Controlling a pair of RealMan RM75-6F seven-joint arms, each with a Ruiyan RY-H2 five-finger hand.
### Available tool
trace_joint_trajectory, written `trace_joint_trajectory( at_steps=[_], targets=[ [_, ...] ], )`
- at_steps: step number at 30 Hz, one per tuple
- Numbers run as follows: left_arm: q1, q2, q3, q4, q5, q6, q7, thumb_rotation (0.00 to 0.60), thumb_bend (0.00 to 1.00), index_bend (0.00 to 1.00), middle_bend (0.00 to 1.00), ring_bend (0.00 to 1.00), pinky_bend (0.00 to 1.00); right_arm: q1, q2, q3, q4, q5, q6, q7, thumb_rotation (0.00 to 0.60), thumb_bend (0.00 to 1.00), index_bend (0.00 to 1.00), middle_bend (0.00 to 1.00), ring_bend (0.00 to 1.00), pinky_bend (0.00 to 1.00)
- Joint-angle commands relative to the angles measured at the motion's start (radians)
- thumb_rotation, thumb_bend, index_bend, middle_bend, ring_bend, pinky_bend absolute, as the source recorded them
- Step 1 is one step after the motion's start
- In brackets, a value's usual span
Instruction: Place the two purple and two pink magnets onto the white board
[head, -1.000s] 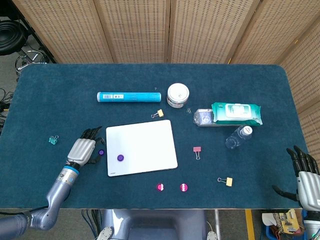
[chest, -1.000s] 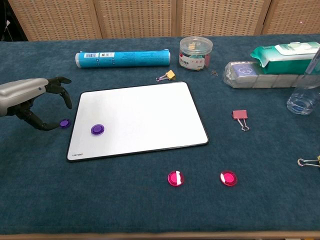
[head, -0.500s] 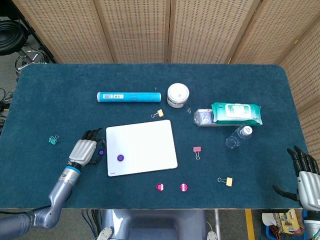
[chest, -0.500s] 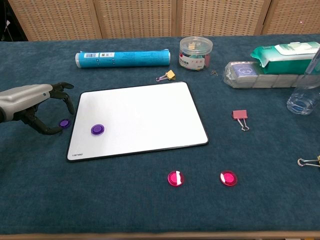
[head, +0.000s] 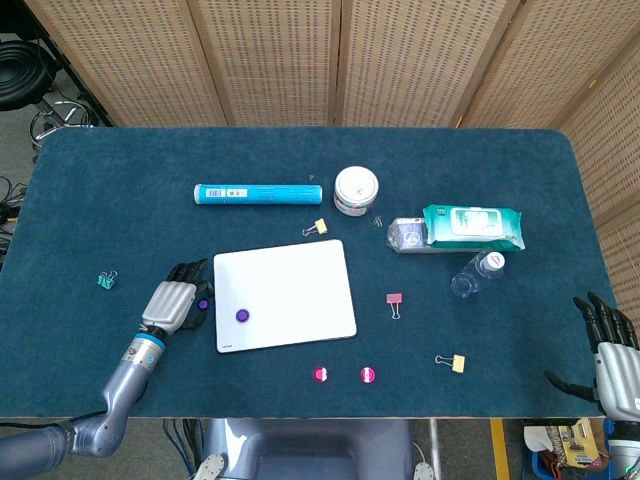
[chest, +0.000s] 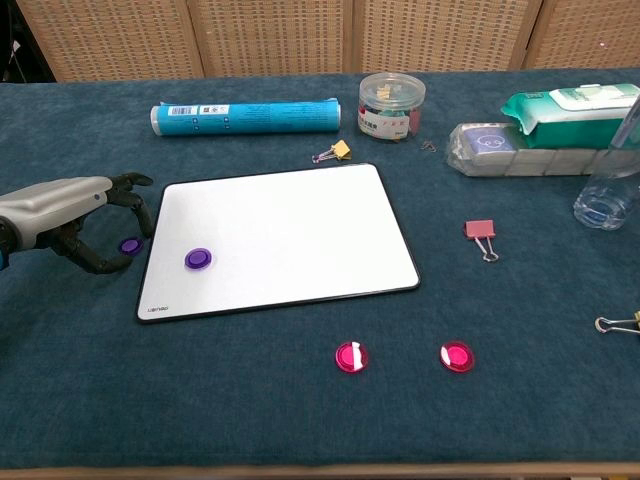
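Observation:
The white board (head: 290, 290) (chest: 290, 230) lies at the table's middle left, with one purple magnet (head: 240, 316) (chest: 198, 259) on its left part. The other purple magnet (head: 203, 303) (chest: 130, 245) lies on the cloth just off the board's left edge. My left hand (head: 172, 303) (chest: 62, 205) is lowered over it, thumb and fingers curved either side, with no grip showing. Two pink magnets (head: 320, 375) (head: 367, 375) (chest: 350, 356) (chest: 456, 356) lie in front of the board. My right hand (head: 610, 350) hangs over the table's right front corner, fingers spread and holding nothing.
Behind the board lie a blue tube (head: 255, 193), a yellow binder clip (head: 317, 228) and a clip jar (head: 356, 189). A wipes pack (head: 470, 226), a plastic bottle (head: 475, 273), a pink clip (head: 394, 302) and another yellow clip (head: 452, 361) sit to the right. A teal clip (head: 106, 281) lies far left.
My left hand has slid right and lowered, its thumb and fingers closing in around the loose purple magnet. The board has shifted very slightly right. The right hand has not moved.

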Motion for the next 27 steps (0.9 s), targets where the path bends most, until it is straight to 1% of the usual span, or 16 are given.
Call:
trace_joint_trajectory(
  at_steps=[1, 5, 8, 17, 27],
  targets=[
    [0.0, -0.003, 0.0, 0.003, -0.004, -0.003, 0.001, 0.6, 0.34, 0.44, 0.0, 0.0, 0.0, 0.0, 0.0, 0.0, 0.0, 0.001, 0.0, 0.001, 0.6, 0.0, 0.0, 0.0, 0.0, 0.0],
    [0.001, -0.008, 0.002, 0.011, -0.008, -0.002, 0.002, 0.6, 0.36, 0.52, 0.0, 0.0, 0.0, 0.0, 0.002, 0.001, 0.0, 0.001, 0.0, 0.004, 0.6, 0.0, 0.0, 0.0, 0.0, 0.0],
    [0.003, -0.011, 0.001, 0.018, -0.013, 0.002, 0.006, 0.6, 0.36, 0.55, 0.0, 0.0, 0.0, 0.0, 0.003, 0.0, 0.0, 0.001, 0.0, 0.006, 0.6, 0.0, 0.0, 0.0, 0.0, 0.0],
    [0.008, -0.002, -0.002, 0.019, -0.014, 0.01, 0.004, 0.6, 0.37, 0.57, 0.0, 0.0, 0.0, 0.001, 0.001, 0.0, 0.001, 0.003, -0.003, 0.005, 0.6, 0.0, 0.0, 0.0, 0.0, 0.0],
    [0.01, 0.028, -0.014, -0.022, 0.001, 0.033, 0.0, 0.6, 0.38, 0.59, 0.0, 0.0, 0.0, 0.002, 0.001, 0.0, 0.001, 0.006, -0.006, 0.005, 0.6, 0.0, 0.0, 0.0, 0.0, 0.0]
  ],
)
